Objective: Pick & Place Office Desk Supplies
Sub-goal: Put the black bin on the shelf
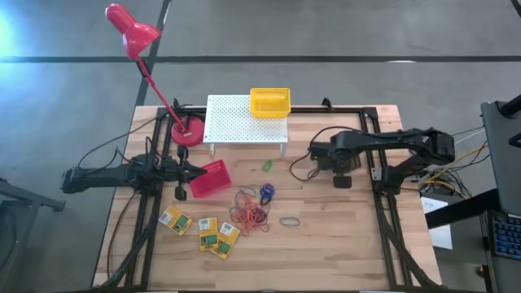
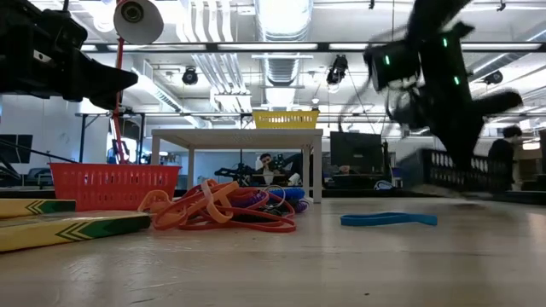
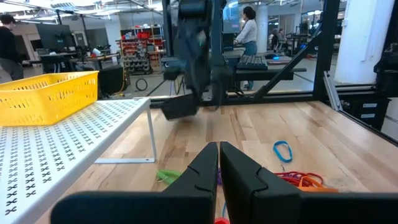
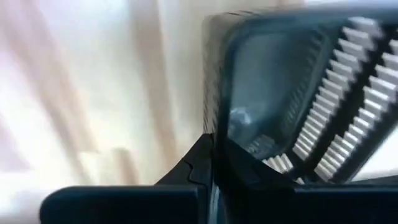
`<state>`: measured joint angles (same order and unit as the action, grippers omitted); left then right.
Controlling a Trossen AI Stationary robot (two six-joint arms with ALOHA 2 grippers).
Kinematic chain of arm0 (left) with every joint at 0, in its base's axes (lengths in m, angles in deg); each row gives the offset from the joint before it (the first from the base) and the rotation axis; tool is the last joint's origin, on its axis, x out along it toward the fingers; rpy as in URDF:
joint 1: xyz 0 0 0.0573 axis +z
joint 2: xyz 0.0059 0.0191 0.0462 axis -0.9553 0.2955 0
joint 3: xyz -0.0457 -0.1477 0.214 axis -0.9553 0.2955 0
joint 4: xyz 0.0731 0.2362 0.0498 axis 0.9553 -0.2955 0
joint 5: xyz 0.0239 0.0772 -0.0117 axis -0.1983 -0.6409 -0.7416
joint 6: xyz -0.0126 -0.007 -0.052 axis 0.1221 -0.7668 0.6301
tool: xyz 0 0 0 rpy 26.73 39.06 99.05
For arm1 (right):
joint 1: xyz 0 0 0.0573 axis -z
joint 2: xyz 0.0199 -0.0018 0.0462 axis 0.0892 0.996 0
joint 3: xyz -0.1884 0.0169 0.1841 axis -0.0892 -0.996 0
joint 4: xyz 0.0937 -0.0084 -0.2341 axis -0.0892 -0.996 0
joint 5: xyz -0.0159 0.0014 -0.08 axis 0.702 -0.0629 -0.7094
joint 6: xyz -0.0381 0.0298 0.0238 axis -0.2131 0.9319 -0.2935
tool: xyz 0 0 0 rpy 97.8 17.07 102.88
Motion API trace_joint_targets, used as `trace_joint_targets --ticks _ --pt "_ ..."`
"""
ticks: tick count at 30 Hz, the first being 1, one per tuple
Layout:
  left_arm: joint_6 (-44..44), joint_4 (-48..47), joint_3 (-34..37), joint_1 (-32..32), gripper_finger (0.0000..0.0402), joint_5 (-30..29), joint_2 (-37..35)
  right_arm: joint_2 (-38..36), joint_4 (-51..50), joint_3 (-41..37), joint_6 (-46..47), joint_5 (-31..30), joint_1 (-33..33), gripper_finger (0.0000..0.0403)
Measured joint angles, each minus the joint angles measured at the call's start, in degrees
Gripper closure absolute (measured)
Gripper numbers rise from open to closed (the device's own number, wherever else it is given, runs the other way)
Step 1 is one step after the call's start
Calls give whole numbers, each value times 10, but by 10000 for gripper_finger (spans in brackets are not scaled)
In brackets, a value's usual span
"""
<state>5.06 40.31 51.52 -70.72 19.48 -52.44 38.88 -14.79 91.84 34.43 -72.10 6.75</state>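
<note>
We see the right gripper clenched on a black basket just right of the white rack, yellow basket on the rack, left gripper pinched shut, empty, above the red basket below the rack, rubber bands and yellow-and-green boxes further below.

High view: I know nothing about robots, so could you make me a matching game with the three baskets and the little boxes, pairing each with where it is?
Things:
1. yellow basket
2. red basket
3. black basket
4. boxes

Places:
A. held in the right gripper
B. on the white rack
C. on the table beside the rubber bands
D. on the table below the left gripper

Pairs: 1-B, 2-D, 3-A, 4-C
</note>
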Motion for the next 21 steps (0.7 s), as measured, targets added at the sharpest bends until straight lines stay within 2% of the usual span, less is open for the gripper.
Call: trace_joint_targets --ticks 6,11,14,21 --pt "0 0 0 0 378 0 0 3 -35 162 112 71 -91 393" --pt "0 0 0 0 378 0 0 50 -24 311 161 58 -145 393" --pt "0 0 0 0 378 0 0 102 -21 405 159 39 -153 393" --pt "0 0 0 0 378 0 0 268 -52 647 87 20 -135 394"
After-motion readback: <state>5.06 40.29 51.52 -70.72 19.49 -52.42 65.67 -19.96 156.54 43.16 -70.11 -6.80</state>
